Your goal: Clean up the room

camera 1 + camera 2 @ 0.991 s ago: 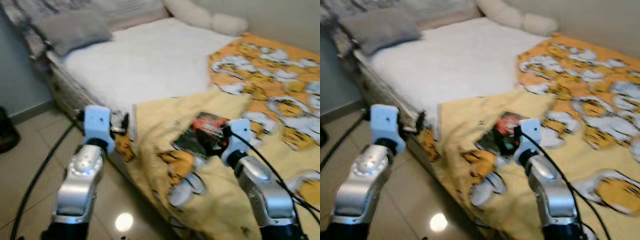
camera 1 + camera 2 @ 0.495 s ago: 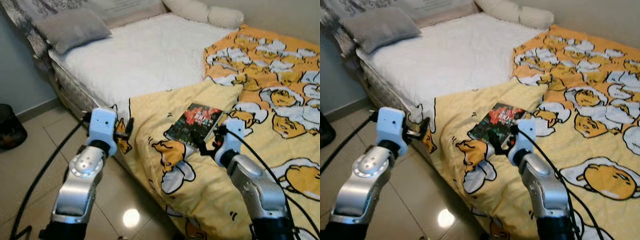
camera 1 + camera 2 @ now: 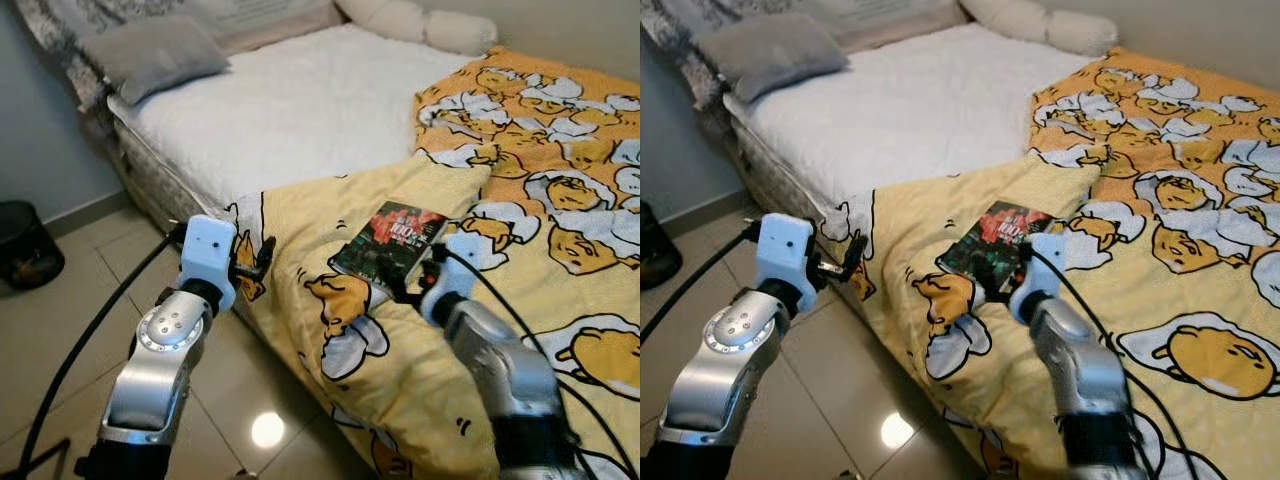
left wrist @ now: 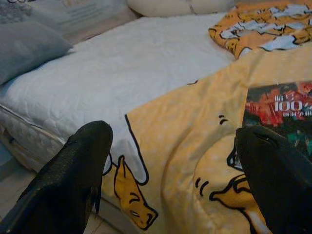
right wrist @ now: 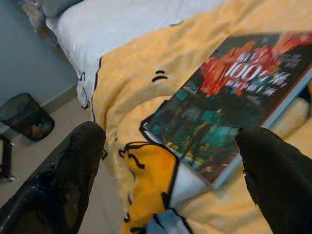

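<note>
- I have the right gripper (image 5: pixel 165 161) raised just short of a book (image 3: pixel 391 250) lying flat on the yellow cartoon-print duvet (image 3: pixel 560 230); its two black fingers (image 5: pixel 73 170) are spread wide, and in the right wrist view the book's near corner lies between them, with no contact that I can see.
- The book, dark-covered with red and green artwork and white lettering, lies on the folded-back part of the duvet near the bed's side edge, just beyond my right wrist.
- My left gripper (image 4: pixel 170 175) hovers beside the bed's edge, above the tiled floor (image 3: pixel 60 330), fingers likewise held apart and gripping nothing; the left wrist view looks across the duvet's hanging corner toward the book.
- Beyond the duvet, the bare white mattress (image 3: pixel 290 110) runs up to a grey pillow (image 3: pixel 150 55) at the head of the bed, with a pale bolster (image 3: pixel 430 22) against the wall.
- A dark mesh waste bin (image 3: pixel 25 245) stands on the floor against the blue-grey wall, well apart from the bed.
</note>
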Motion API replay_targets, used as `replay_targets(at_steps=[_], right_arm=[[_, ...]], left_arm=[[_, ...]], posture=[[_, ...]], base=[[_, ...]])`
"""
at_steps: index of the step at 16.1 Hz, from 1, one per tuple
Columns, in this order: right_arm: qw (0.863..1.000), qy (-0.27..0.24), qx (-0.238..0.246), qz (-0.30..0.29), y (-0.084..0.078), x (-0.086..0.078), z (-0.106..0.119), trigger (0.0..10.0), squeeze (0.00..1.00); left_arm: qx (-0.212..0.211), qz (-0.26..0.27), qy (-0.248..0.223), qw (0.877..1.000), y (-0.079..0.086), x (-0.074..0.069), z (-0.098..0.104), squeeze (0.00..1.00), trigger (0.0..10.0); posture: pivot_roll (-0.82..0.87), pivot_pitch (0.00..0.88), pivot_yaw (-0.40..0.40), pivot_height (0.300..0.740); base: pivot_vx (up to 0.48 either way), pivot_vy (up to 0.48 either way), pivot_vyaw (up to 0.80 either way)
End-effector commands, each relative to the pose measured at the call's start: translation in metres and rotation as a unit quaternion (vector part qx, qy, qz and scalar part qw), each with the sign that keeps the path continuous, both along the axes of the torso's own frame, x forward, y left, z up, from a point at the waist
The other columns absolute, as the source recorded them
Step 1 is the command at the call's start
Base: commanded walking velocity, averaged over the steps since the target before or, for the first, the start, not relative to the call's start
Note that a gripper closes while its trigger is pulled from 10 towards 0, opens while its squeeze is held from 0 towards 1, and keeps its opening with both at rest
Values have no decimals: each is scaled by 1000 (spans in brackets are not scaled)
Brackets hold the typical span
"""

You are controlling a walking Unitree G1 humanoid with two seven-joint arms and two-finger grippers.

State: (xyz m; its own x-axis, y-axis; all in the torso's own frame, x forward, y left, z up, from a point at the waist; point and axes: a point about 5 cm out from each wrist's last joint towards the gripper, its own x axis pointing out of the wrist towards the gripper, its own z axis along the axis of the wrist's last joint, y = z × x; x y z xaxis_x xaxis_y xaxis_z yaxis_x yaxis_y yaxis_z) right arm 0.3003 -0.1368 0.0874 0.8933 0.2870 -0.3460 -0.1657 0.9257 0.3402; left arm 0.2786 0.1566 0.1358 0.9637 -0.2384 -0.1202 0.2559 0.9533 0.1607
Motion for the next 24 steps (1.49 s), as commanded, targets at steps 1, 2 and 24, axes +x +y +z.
replay_targets(at_steps=[1, 2, 24], right_arm=[[1000, 4, 15, -15, -2, 5, 2, 10000, 1000], [999, 11, 25, -16, 0, 8, 1, 10000, 1000], [970, 163, 101, -147, -11, 42, -46, 10000, 0]], left_arm=[[8, -17, -3, 1000, -2, 1, 3, 0, 10000], [12, -22, -2, 1000, -1, 1, 3, 0, 10000], [17, -274, 96, 957, 17, -43, 7, 1000, 10000]], posture=[[-26, 0, 1, 740], [-23, 0, 2, 740], [85, 44, 15, 740]], base=[[0, 0, 0], [0, 0, 0], [0, 0, 0]])
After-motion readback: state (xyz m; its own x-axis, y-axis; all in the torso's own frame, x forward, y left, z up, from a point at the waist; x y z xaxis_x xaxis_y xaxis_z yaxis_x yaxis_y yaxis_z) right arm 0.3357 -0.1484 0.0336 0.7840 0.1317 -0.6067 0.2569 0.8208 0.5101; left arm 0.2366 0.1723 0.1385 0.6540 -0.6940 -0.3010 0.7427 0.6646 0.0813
